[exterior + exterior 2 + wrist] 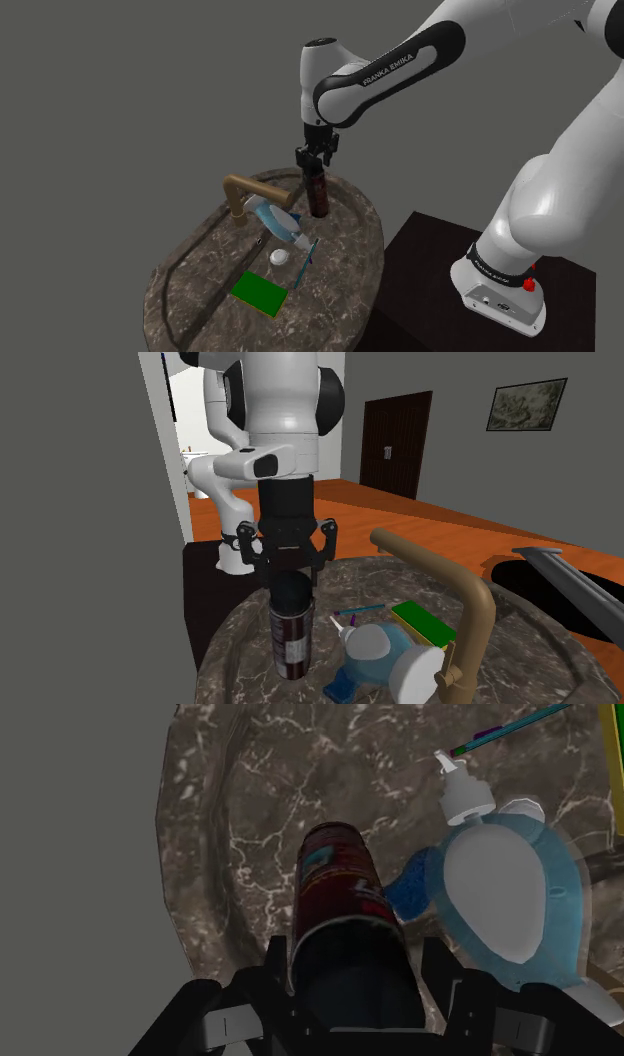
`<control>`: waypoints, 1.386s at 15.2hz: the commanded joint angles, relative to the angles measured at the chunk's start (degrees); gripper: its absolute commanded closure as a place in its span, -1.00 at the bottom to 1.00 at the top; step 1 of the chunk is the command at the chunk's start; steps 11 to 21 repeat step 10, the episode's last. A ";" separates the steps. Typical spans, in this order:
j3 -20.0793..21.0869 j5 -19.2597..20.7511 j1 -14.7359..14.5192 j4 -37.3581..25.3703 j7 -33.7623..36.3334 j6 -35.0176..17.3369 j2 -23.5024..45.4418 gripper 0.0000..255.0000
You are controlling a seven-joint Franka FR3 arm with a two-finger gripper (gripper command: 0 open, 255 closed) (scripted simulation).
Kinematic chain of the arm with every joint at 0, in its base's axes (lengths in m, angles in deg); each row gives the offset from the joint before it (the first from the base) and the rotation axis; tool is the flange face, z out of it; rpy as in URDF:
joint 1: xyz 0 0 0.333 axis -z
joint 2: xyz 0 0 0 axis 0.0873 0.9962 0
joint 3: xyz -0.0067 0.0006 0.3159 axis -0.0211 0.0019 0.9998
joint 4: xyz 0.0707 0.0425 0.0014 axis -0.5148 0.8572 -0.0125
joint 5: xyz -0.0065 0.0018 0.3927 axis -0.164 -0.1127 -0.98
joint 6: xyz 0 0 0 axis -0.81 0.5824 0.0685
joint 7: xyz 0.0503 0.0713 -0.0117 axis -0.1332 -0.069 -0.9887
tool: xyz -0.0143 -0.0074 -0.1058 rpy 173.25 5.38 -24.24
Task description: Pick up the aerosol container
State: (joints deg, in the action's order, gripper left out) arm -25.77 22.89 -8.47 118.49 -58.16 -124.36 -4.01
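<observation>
The arm comes in from the stand (430, 250) at the shoulder view's lower right, arches over and points its wrist straight down above the round, dark veined tabletop (190, 290). The hand (318, 165) hangs vertical, its two fingers open around the top of the aerosol can (319, 195), a dark red cylinder with a label, upright at the tabletop's far side.

Across the shoulder view from left to right there are one brass-coloured tap, one flat green block (260, 292), one blue-and-white spray bottle (275, 220) lying on its side, one small white disc (279, 256), one teal toothbrush (305, 262), then the single can.

In the wrist view the fingers and the can's top merge into black, and the can (340, 879) stands just beside the bottle (500, 884). Whether the can's base touches the stone cannot be told. What the white disc is stays unclear.
</observation>
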 commanded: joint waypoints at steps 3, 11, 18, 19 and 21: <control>-0.12 -0.20 0.04 -1.90 -0.25 3.04 -1.18 1.00; -0.24 -0.46 0.05 -4.36 -0.48 7.05 -2.76 1.00; -0.24 -0.46 0.05 -4.36 -0.48 7.05 -2.76 1.00; -0.24 -0.46 0.05 -4.36 -0.48 7.05 -2.76 1.00; -0.24 -0.46 0.05 -4.36 -0.48 7.05 -2.76 1.00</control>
